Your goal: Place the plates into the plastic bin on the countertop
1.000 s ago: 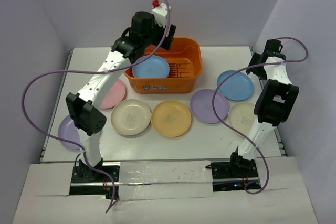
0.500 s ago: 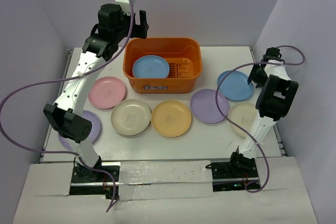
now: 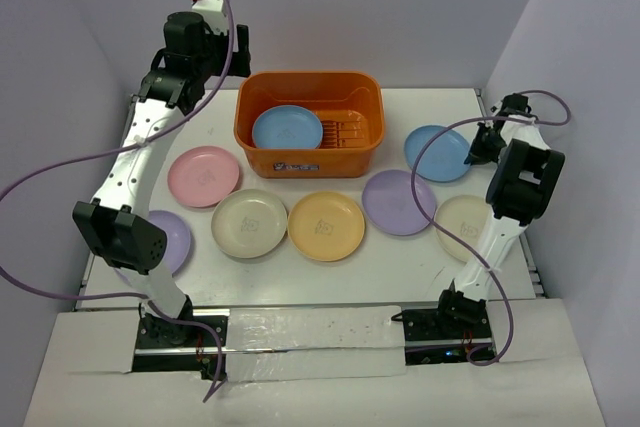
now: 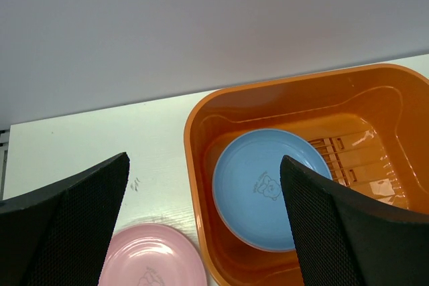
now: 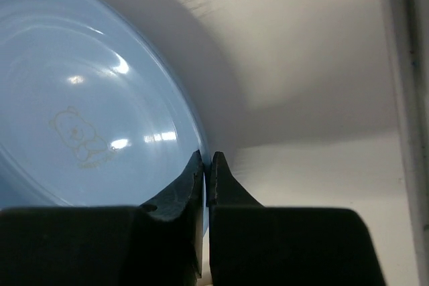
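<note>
The orange plastic bin [image 3: 300,159] stands at the back of the white countertop [image 3: 420,257] with one blue plate [image 3: 287,129] lying in it. My right gripper [image 3: 478,143] is shut on the right rim of a second blue plate [image 3: 438,153]; in the right wrist view its jaws [image 5: 207,157] pinch that plate's [image 5: 80,118] edge. High above the bin's left end hangs my left gripper [image 3: 240,47], open and holding nothing. The left wrist view looks down between its fingers [image 4: 204,162] at the bin [image 4: 375,98] and its blue plate [image 4: 258,189].
Other plates lie in front of the bin: pink [image 3: 203,175], cream [image 3: 249,222], yellow-orange [image 3: 326,225], lavender [image 3: 398,202], another cream one [image 3: 462,219] under the right arm, and a lavender one [image 3: 170,239] partly hidden by the left arm. Walls close in the back and both sides.
My left arm has swung up and leftward away from over the bin, still open. My right gripper has come down and shut on the right blue plate's rim; that plate shifted slightly left.
</note>
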